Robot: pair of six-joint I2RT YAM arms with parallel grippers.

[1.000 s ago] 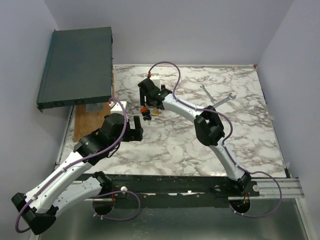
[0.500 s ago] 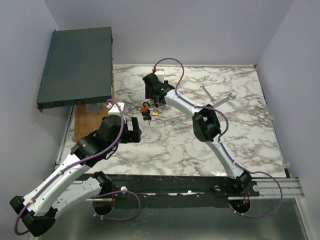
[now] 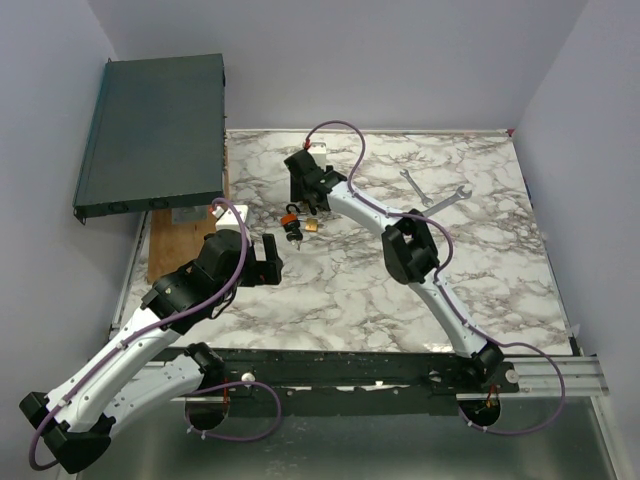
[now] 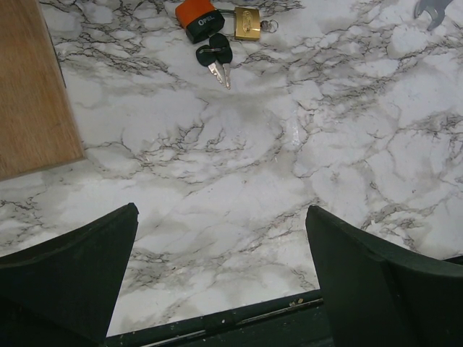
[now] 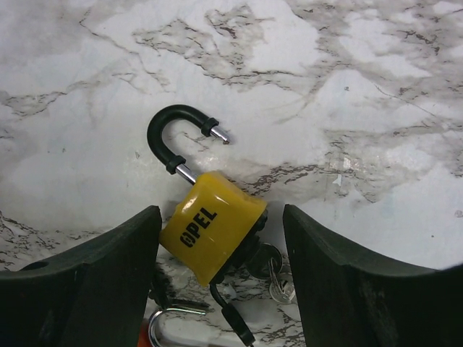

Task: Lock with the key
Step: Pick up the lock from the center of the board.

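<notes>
Step in hand, as we judge it: taking hold of the yellow padlock (image 5: 210, 231) so that it can be locked. The right gripper (image 5: 221, 213) stands open and holds nothing, with one finger on each side of the padlock's body. One finger looks almost against the body, and the other shows a clear gap. The shackle (image 5: 168, 137) is open, its free end lifted clear of the body and pointing away from the fingers. Just at the yellow padlock's base sits a bunch of keys (image 5: 269, 266); we cannot tell whether one is in the keyhole. To do this well we would centre the fingers first, because the body lies skewed between them and a one-sided squeeze would likely spin it on the smooth table (image 4: 239, 166). Grip the body only, short of the shackle, and leave the base free for the key. The cover is rounded, so expect slip and close gently. An orange padlock (image 4: 199, 18), a brass padlock (image 4: 247, 23) and two black-headed keys (image 4: 215, 56) lie near the yellow padlock on its base side and must not be caught. Pose: the right arm (image 3: 410, 250) is stretched far across the table, elbow raised, wrist tipped down over the yellow padlock, which it hides from above. The left arm (image 3: 180, 290) is bent, the left gripper (image 4: 220, 210) wide open and empty, high over the table, well short of the yellow padlock and facing it.
</notes>
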